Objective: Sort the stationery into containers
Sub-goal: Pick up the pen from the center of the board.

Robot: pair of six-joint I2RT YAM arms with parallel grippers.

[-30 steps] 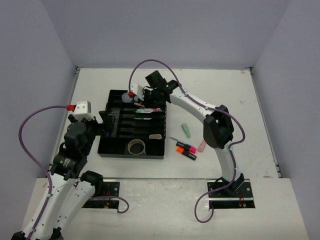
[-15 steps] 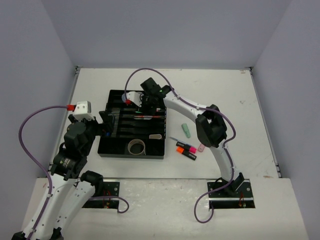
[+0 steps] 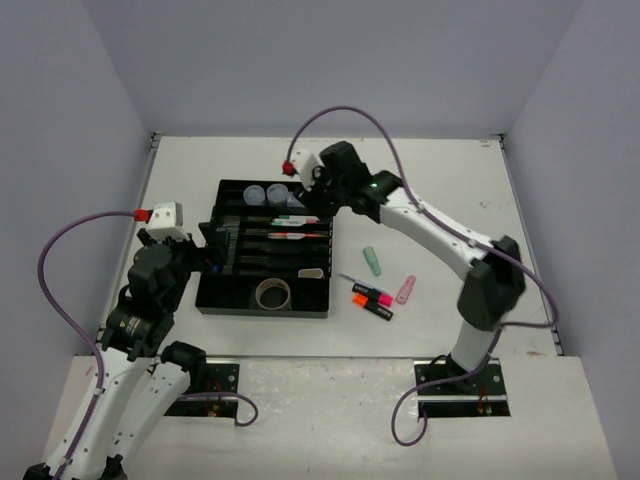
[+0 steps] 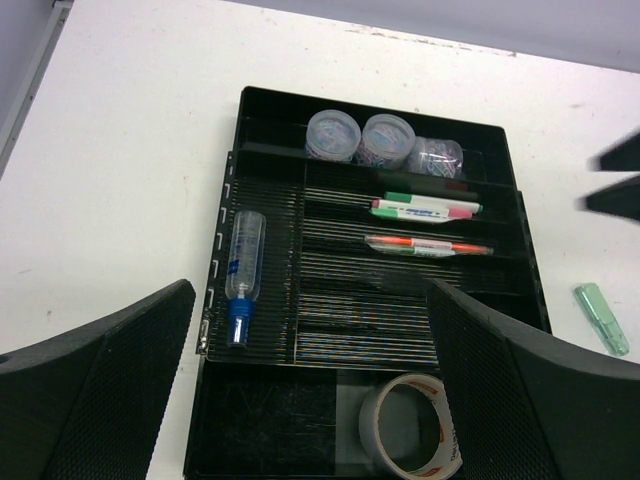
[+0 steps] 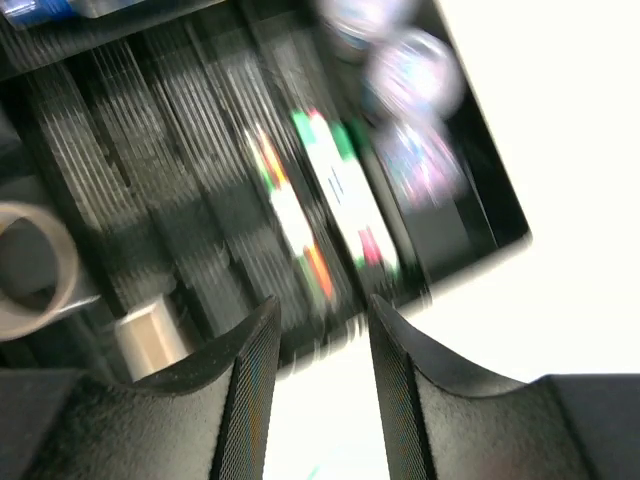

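The black tray point(image 3: 263, 301) sits on the white bench point(image 3: 500, 220), left of centre. Its far slot holds three clear round tubs point(image 4: 388, 140). Several pens point(image 4: 425, 208) lie in the long narrow slots, a blue-capped tube point(image 4: 240, 275) lies in the left slot, and the tape roll point(image 4: 410, 435) lies in the near section. A green highlighter point(image 3: 371, 261), a pink highlighter point(image 3: 405, 290) and an orange highlighter point(image 3: 372, 306) lie on the bench right of the tray. The left claw point(image 4: 310, 300) hangs near the tray's left edge, spread wide and holding nothing. The right claw point(image 5: 322, 308) hovers over the tray's far right corner, its fingers parted and holding nothing, in a blurred view.
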